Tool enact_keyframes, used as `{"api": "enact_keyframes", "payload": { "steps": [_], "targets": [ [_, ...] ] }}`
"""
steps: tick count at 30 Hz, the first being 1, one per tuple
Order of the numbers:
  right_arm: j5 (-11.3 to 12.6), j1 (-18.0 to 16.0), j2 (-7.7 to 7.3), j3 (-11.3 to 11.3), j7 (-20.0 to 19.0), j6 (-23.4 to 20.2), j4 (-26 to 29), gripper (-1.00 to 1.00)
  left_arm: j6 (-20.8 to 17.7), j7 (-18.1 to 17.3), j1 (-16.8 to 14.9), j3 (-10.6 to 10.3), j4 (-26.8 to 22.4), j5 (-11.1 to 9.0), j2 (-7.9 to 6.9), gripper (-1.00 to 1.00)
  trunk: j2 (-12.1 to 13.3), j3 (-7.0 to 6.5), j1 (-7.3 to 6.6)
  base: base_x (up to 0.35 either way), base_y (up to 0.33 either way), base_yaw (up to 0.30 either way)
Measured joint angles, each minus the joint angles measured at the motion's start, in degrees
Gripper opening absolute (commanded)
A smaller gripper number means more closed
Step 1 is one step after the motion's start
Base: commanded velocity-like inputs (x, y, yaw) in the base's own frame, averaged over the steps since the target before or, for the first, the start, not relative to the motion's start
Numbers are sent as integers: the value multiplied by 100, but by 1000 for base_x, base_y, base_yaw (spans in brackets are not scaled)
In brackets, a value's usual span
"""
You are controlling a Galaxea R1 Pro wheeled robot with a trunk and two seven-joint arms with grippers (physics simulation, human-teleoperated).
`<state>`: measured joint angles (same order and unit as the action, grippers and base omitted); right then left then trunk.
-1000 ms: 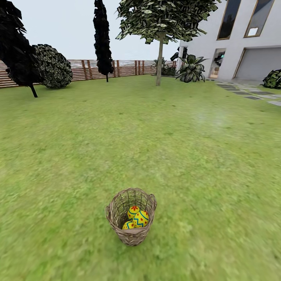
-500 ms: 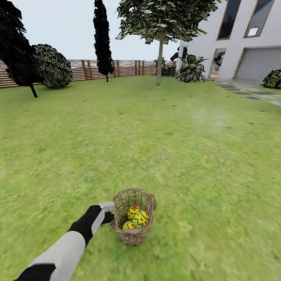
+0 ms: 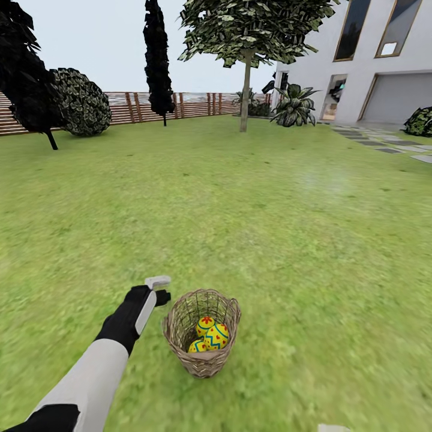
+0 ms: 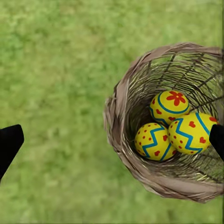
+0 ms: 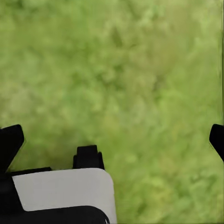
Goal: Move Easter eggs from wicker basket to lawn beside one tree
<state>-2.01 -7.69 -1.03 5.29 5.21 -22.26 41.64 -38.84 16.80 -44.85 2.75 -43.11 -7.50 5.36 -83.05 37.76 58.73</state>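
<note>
The three Easter eggs (image 4: 175,123) are seen inside the wicker basket (image 3: 203,336), just right of the left gripper (image 3: 157,289), whose fingers are spread wide, empty.

Green lawn (image 3: 288,240) under wicker basket (image 3: 203,360)

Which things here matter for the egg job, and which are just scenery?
Job: three Easter eggs, wicker basket, lawn, pale-trunked tree, left gripper.
Scenery: fence, house, round bush, dark columnar tree.
</note>
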Motion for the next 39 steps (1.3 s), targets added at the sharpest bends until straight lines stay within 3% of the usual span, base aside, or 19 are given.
{"api": "enact_keyframes", "payload": {
  "steps": [3, 7, 13, 18, 20, 22, 25, 33, 39],
  "targets": [
    [61, -151, 10, 57, -7, -1001, 986, 100, -17, -4, -9, -18, -81, -1, 12, 100, 0, -1, 0, 0, 0, 0],
    [91, -710, 12, 79, 12, -1560, 1850, 100, -211, 18, -12, -18, -118, -1, 2, 100, 0, -1, 0, 0, 0, 0],
    [88, -1831, 13, 156, 85, -1855, 1985, 100, -1091, 11, -12, -13, -234, -5, -19, 100, 0, -1, 0, 0, 0, 0],
    [21, -2620, 16, 146, 203, -2527, 2023, 100, -1361, 5, 3, -15, -632, -7, -11, 100, 0, 0, 0, 0, 0, 0],
    [11, -2649, 2, 153, 214, -2549, 2102, 100, -1367, 9, 5, -16, -660, -5, -17, 100, 0, 0, 0, 0, 0, 0],
    [13, -2662, -19, 172, 235, -2611, 2652, 100, -1376, 8, 5, -19, -711, -8, -9, 100, 0, 0, 0, 0, 0, 0],
    [-11, -2664, 1, 141, 277, -2646, 3041, 100, -1380, 5, 6, -30, -706, -9, 36, 100, 0, 3, 0, 0, 0, 108],
    [-2, -2665, 24, 170, 1214, -2583, 3125, 100, -1368, -13, 7, -50, -724, -23, 55, 100, 0, 16, 0, 0, 0, 258],
    [8, -2656, 26, 155, 1282, -2570, 3120, 100, -1351, -45, 7, -59, -720, -64, 56, 100, 0, 16, 0, 0, 0, 284]
  ]
}}
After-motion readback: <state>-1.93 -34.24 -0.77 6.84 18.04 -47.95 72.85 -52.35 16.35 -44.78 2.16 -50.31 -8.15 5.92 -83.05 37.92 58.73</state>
